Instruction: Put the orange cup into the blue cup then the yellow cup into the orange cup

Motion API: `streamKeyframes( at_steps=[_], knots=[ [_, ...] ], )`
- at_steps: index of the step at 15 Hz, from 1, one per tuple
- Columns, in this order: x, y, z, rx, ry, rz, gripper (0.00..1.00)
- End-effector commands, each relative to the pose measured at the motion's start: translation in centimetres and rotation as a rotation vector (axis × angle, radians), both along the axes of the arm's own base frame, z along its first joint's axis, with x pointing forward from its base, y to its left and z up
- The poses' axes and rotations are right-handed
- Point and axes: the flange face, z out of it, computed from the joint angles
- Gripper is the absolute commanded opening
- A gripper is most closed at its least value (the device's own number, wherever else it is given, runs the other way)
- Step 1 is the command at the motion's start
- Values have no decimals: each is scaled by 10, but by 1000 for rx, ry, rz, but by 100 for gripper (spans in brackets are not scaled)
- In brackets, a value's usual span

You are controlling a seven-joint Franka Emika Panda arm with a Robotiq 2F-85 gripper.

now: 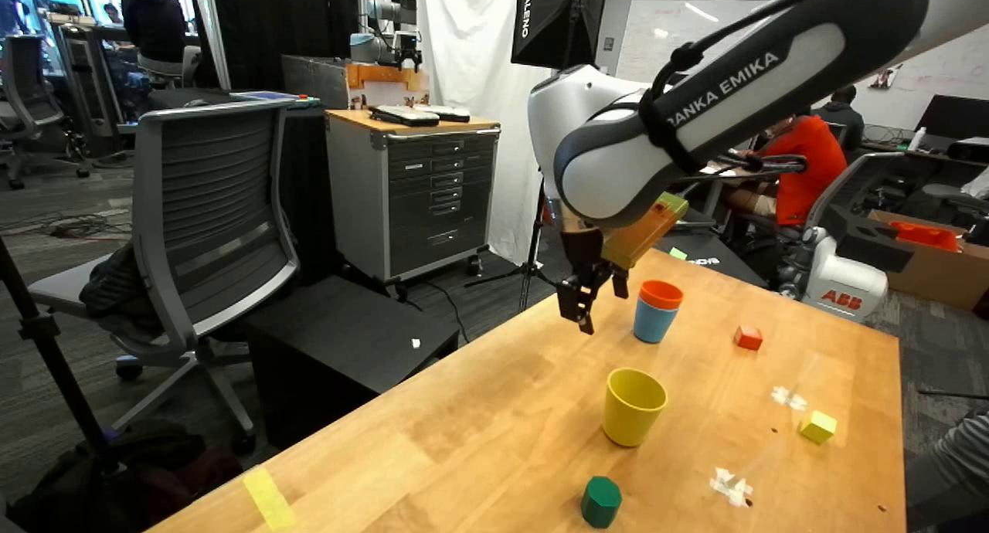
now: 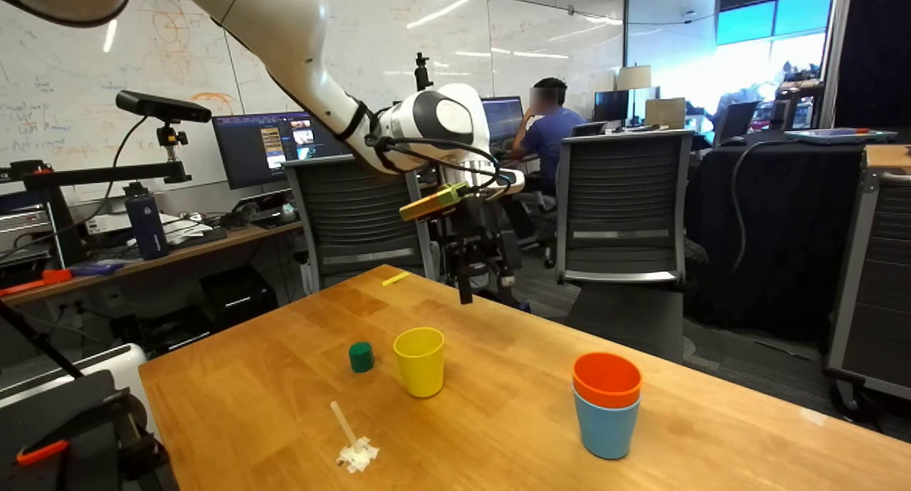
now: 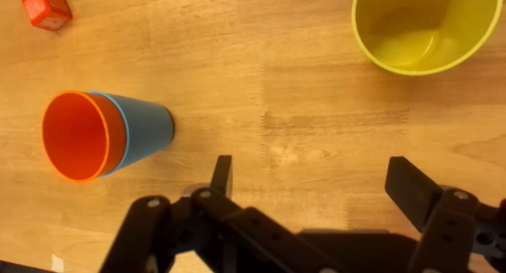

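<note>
The orange cup (image 1: 661, 293) sits inside the blue cup (image 1: 654, 324), with its upper part standing above the blue rim; both are upright on the table. The nested pair shows in an exterior view as orange cup (image 2: 607, 384) over blue cup (image 2: 607, 432), and in the wrist view at left as orange cup (image 3: 77, 136) and blue cup (image 3: 149, 122). The yellow cup (image 1: 632, 411) stands upright and empty, apart from them; it also shows in the wrist view (image 3: 419, 35), upper right. My gripper (image 3: 311, 160) is open and empty above the table, between the pair and the yellow cup in the wrist view.
A green cylinder (image 1: 601, 504) stands near the yellow cup. A red block (image 1: 748, 337) lies near the nested cups, and a yellow block (image 1: 817, 426) lies farther off. White tape patches (image 1: 730, 487) are on the wooden table (image 1: 463, 432). Chairs (image 2: 623, 213) stand beyond the table edge.
</note>
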Motion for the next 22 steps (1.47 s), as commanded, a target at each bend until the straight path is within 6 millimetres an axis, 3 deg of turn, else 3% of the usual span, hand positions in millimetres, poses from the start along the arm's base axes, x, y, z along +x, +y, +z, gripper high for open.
streamKeyframes(
  at_steps=[1,6,13,22],
  knots=[
    [-23,24,0,-58,58,104,100],
    [-41,41,-3,-101,94,176,100],
    [-55,37,25,-110,82,174,100],
    [-85,24,12,-174,168,243,100]
  ],
)
